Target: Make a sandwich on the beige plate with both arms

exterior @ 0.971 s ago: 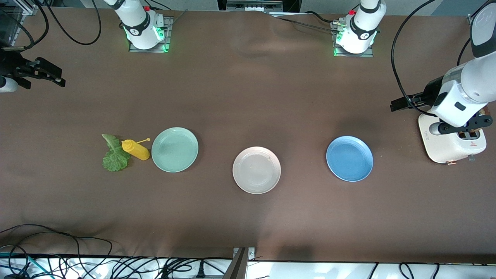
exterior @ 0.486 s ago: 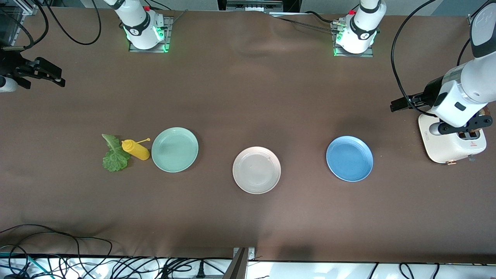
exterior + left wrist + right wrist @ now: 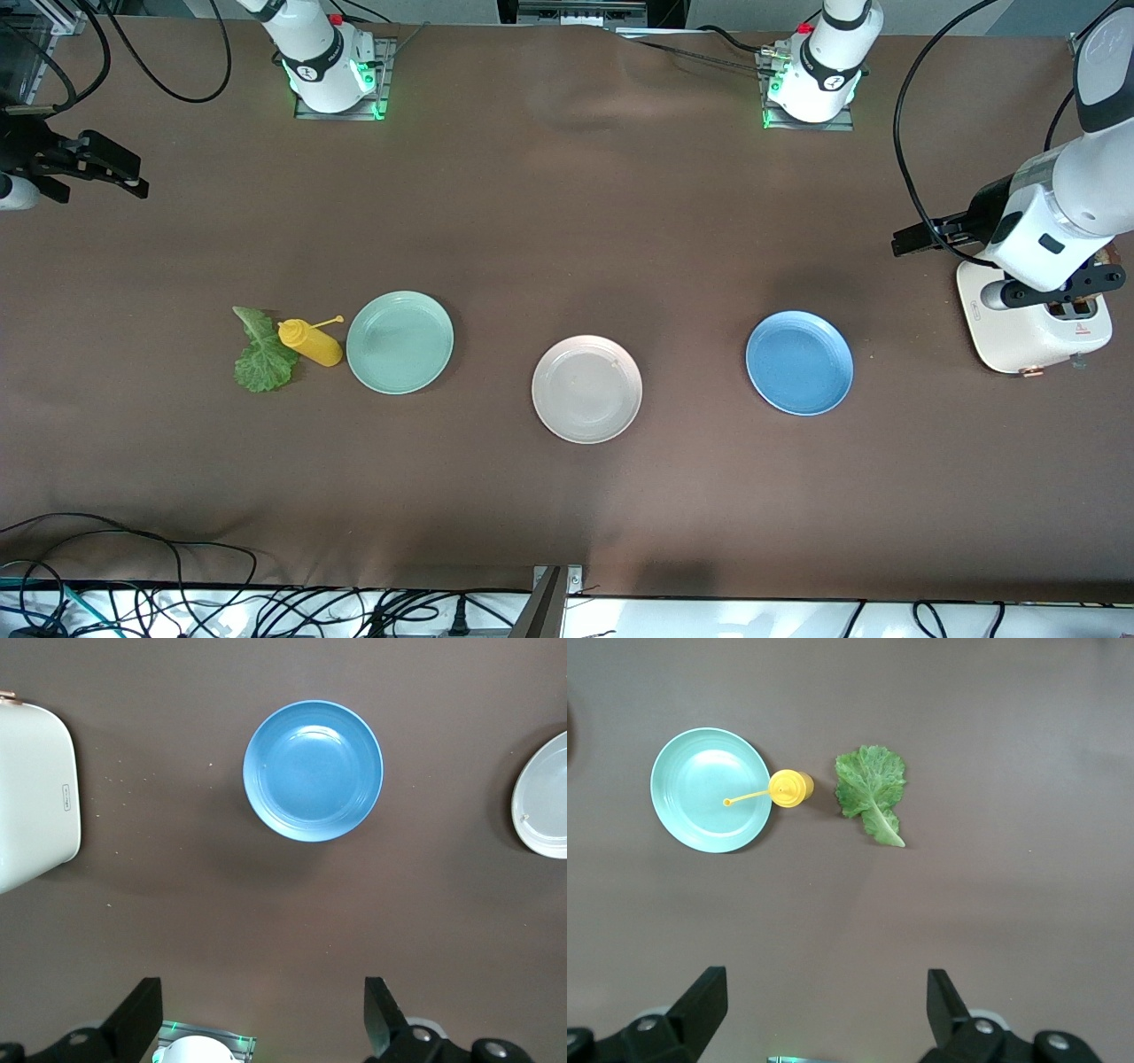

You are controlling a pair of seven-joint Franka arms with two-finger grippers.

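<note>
Start step: beige plate (image 3: 586, 389) bare. Left gripper (image 3: 260, 1023) and right gripper (image 3: 824, 1014) both released (hovering high). Next: fetch bread, lettuce (image 3: 262, 353) beside mint plate (image 3: 400, 342).

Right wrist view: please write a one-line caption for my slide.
Open right gripper high over the brown table, above a round mint-green plate, a yellow squeeze bottle and a ruffled green lettuce leaf.
</note>
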